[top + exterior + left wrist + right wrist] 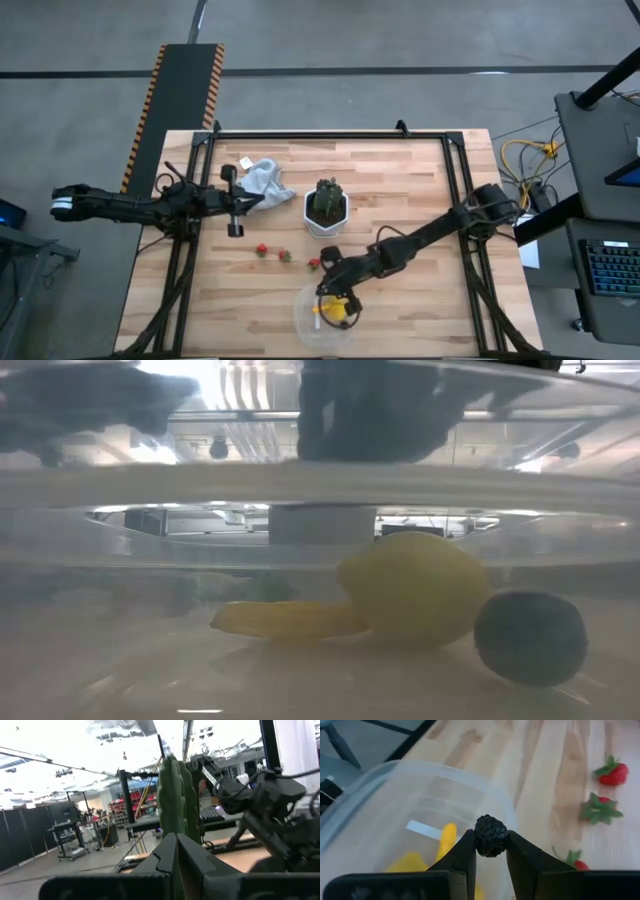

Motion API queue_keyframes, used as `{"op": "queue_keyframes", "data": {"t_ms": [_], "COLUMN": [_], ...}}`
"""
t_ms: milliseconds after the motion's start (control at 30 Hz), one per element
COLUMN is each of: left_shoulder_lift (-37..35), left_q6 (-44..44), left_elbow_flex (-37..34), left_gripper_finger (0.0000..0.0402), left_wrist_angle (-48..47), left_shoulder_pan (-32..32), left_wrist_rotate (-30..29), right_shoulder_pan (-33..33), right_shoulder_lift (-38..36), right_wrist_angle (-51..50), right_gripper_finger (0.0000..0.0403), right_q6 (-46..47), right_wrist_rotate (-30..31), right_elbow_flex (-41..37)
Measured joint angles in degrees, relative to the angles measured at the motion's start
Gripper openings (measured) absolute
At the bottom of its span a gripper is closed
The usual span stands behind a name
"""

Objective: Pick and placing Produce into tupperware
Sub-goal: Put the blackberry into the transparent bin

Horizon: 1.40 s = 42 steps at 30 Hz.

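Worktop (pixel 400 190): a pale wooden board carried everything; the work sat at its near edge, the spare things toward the middle and far-left part.
Left arm: it waited over the worktop's left edge, its left gripper (pixel 236 202) pressed together on nothing, well apart from the produce.
Right arm: it reached in from the right edge toward the near edge, which put its right gripper (pixel 330 290) just over the far rim of the tupperware.
Tupperware (pixel 305 322): the clear round tub stood at the near edge, about midway along it, open at the top so fruit could be dropped straight in.
Potted plant (pixel 326 200): the green spiky plant in its white pot stood near the worktop's middle, not part of the job.
Cloth (pixel 262 178): a crumpled grey rag lay just beside the left gripper.
Lemon (pixel 415 588): already in the tub, touching the thin yellow piece (pixel 285 619), with a dark round berry (pixel 530 637) just beside it.
Strawberries (pixel 612 773): three lay on bare wood between plant and tub, not yet collected.
Pincer: the right gripper (pixel 490 854) stood only slightly apart, pinching a dark purple bumpy berry (pixel 490 836) at its very tips, above the tub's rim; I judged a release would come next.
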Motion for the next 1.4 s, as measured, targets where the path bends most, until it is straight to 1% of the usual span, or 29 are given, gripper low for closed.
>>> {"op": "queue_keyframes", "data": {"t_ms": [200,767,833,1033,1167,1267,1400], "left_shoulder_lift": [0.0,0.9,1.2,1.6,1.6,1.8,2.1], "left_q6": [-0.1,-0.3,-0.3,-3.2,-3.3,-3.3,-3.4], "left_elbow_flex": [0.0,0.0,0.0,0.0,-0.1,-0.1,-0.2], "left_gripper_finger": [0.0000,0.0000,0.0000,0.0000,0.0000,0.0000,0.0000], "left_wrist_angle": [0.8,1.0,1.1,1.0,1.1,1.1,1.1], "left_shoulder_pan": [0.0,0.0,0.0,0.0,0.0,0.0,0.0], "left_wrist_rotate": [0.0,0.0,0.0,0.1,0.1,0.1,0.1], "right_shoulder_pan": [0.4,2.6,2.5,2.5,2.6,2.7,2.7], "right_shoulder_lift": [1.5,1.5,1.5,1.5,1.5,1.5,1.5], "right_wrist_angle": [-5.1,-6.9,-6.9,-6.9,-7.0,-7.3,-7.3], "right_gripper_finger": [0.0074,0.0074,0.0074,0.0098,0.0098,0.0098,0.0109], "right_q6": [0.2,6.5,6.9,7.1,7.1,7.1,7.1], "right_wrist_rotate": [-0.4,0.3,1.5,1.7,1.5,0.2,-0.2], "right_elbow_flex": [3.2,3.6,3.6,3.5,3.4,3.4,3.4]}}
